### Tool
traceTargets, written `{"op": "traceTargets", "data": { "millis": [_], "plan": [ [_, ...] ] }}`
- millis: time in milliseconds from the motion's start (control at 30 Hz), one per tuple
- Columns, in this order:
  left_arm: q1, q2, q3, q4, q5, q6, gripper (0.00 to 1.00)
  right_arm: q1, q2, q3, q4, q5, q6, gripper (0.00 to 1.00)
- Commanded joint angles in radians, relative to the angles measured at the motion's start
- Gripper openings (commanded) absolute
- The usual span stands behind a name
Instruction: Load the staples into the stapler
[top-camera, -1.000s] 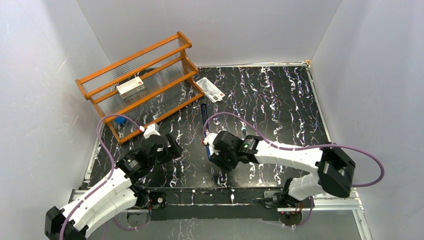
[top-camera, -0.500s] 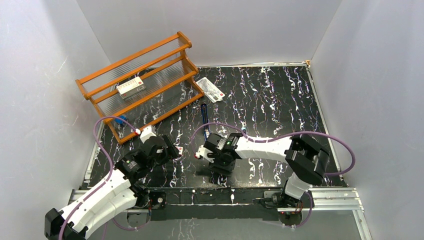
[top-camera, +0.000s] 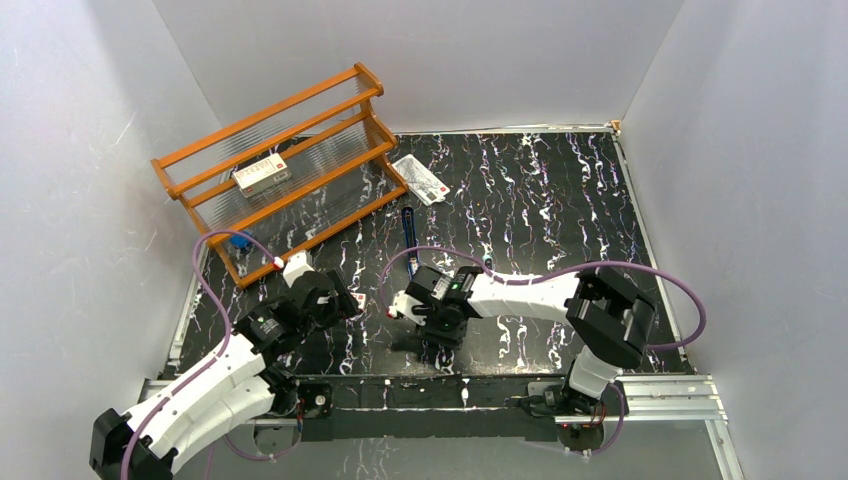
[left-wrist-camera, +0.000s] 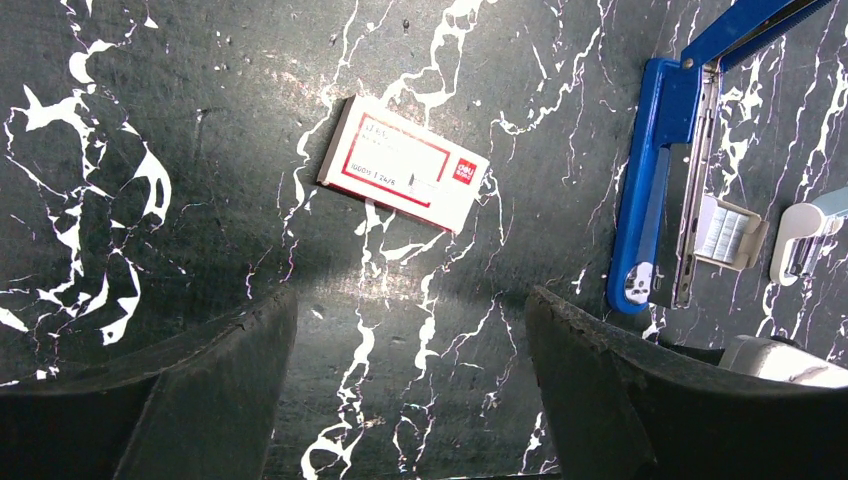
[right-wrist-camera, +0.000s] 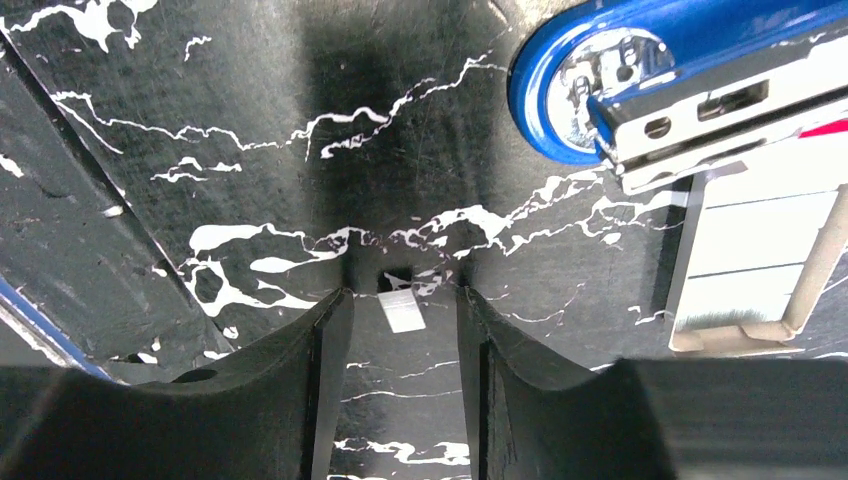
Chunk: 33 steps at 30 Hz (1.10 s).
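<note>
The blue stapler (left-wrist-camera: 648, 190) lies opened on the black marbled table, its silvery channel (left-wrist-camera: 692, 200) bare; its rounded blue end (right-wrist-camera: 565, 85) shows top right in the right wrist view. The pale inner tray (right-wrist-camera: 755, 265) holding staples rests beside the channel. A short staple strip (right-wrist-camera: 403, 311) lies flat on the table between my right gripper's (right-wrist-camera: 403, 295) fingers, which stand apart on either side without touching it. The small red-and-white staple box (left-wrist-camera: 405, 165) lies ahead of my left gripper (left-wrist-camera: 410, 300), which is wide open over bare table.
A wooden rack (top-camera: 285, 165) stands at the back left with a larger red-and-white box (top-camera: 262, 175) on a shelf. A flat white packet (top-camera: 420, 180) lies beside the rack. White walls enclose the table on three sides.
The right arm has folded its elbow in, bringing its gripper down by the stapler's end, and its jaws have narrowed. The left gripper shifted only slightly.
</note>
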Motion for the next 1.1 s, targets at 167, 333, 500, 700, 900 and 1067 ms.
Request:
{"op": "traceTargets", "data": {
  "millis": [167, 333, 500, 700, 900, 1067],
  "plan": [
    [0.006, 0.014, 0.033, 0.012, -0.041, 0.011, 0.82, -0.003, 0.037, 0.032, 0.033, 0.078, 0.009, 0.4],
    [0.006, 0.015, 0.031, 0.012, -0.04, 0.012, 0.82, -0.005, 0.024, 0.037, 0.046, 0.14, 0.058, 0.32],
    [0.006, 0.016, 0.029, 0.016, -0.035, 0.011, 0.82, -0.025, 0.039, 0.069, 0.034, 0.203, 0.137, 0.31],
    [0.005, 0.016, 0.028, 0.019, -0.032, 0.011, 0.82, -0.083, -0.017, 0.081, 0.078, 0.23, 0.285, 0.31],
    [0.006, 0.018, 0.018, 0.034, -0.021, 0.008, 0.82, -0.124, -0.044, 0.069, 0.102, 0.25, 0.548, 0.3],
    [0.006, 0.02, 0.013, 0.044, -0.016, 0.01, 0.82, -0.123, -0.024, 0.058, 0.063, 0.253, 0.741, 0.27]
  ]
}}
